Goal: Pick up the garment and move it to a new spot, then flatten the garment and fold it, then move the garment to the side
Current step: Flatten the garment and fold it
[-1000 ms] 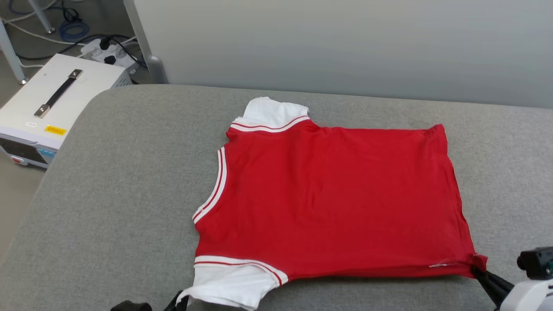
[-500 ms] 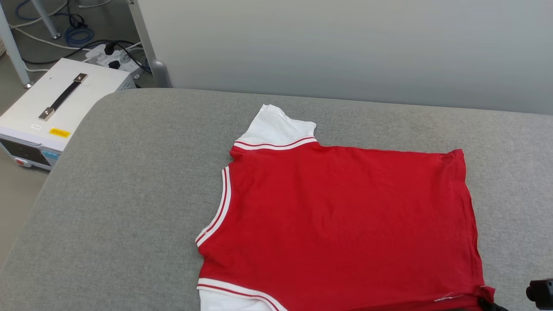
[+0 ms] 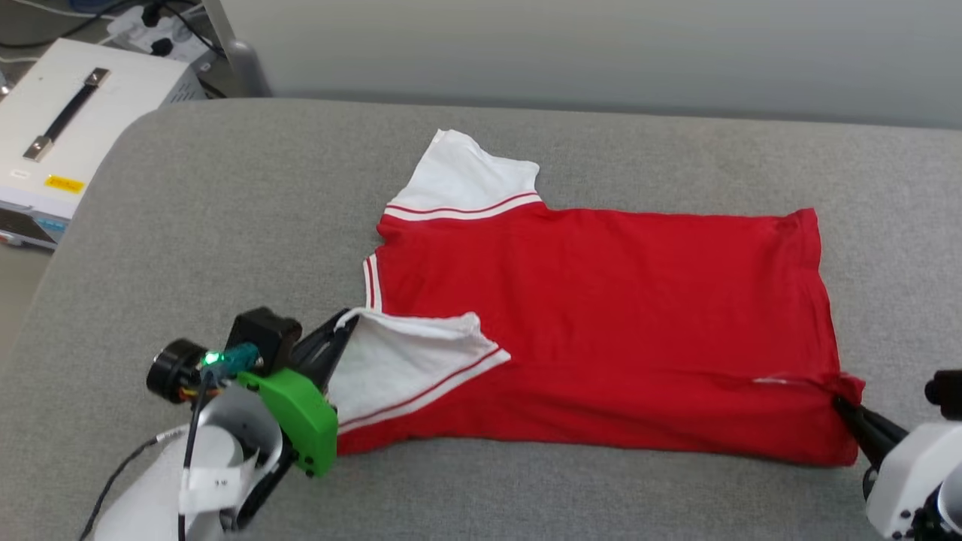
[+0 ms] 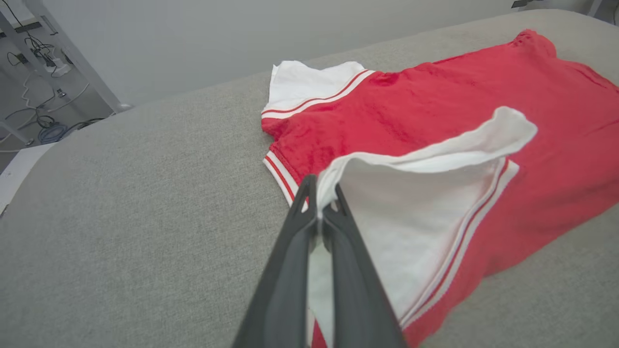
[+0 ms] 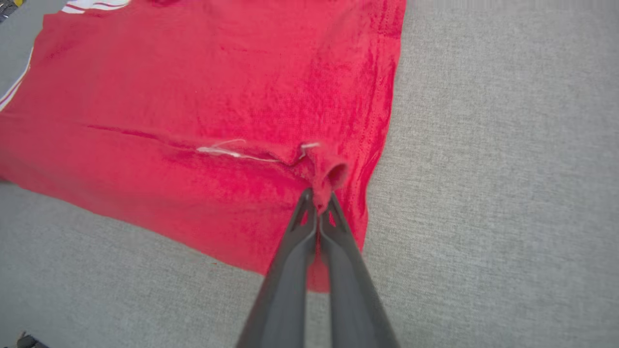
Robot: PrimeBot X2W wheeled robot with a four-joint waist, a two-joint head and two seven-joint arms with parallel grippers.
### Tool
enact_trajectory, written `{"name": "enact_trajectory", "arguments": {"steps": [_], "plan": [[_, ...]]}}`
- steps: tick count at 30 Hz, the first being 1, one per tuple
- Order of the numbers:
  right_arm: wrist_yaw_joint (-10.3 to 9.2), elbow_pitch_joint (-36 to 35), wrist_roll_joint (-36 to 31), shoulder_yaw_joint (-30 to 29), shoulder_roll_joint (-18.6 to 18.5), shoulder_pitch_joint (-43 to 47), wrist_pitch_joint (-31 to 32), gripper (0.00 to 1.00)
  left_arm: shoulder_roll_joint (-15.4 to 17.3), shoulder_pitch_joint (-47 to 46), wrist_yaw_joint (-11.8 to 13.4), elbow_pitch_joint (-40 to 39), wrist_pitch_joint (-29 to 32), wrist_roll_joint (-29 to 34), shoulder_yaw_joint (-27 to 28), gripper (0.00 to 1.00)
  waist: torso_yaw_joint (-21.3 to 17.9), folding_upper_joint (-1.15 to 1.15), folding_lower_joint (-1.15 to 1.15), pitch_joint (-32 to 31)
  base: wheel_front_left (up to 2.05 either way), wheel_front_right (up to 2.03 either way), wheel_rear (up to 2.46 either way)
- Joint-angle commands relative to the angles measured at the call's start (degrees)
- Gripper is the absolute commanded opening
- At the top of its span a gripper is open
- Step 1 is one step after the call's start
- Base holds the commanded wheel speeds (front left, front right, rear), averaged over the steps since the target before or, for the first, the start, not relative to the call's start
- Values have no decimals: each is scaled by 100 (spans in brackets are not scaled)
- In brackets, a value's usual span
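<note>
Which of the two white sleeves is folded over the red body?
The near sleeve, pinched in the left gripper, is turned onto the red body; the far sleeve lies flat outward.

A grey fabric-covered counter [image 3: 225, 188] stands before a pale grey partition panel [image 3: 601, 52]. On the floor [image 3: 11, 279] beside it sits a white case [image 3: 113, 105] with a black handle, near a power strip [image 3: 139, 21].

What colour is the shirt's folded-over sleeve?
White sleeve, red stripe at its seam; clearest in the left wrist view.

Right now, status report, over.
Left gripper shut on near white sleeve; right gripper shut on hem corner. Red jersey T-shirt flat, sleeve folded inward. Nothing obstructing.
</note>
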Motion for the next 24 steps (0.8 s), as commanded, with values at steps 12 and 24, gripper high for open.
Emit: {"name": "enact_trajectory", "arguments": {"steps": [12, 24], "plan": [[-4, 1073, -171, 777, -20, -1721, 87, 0, -576, -1490, -424, 2379, -225, -130, -498, 0, -309, 0, 0, 1162, 0, 0, 0], [-4, 1525, 107, 1025, -96, -1855, -662, 100, -725, -1566, -440, 3140, -706, -933, -954, 100, -202, 0, 0, 591, 0, 0, 0]]}}
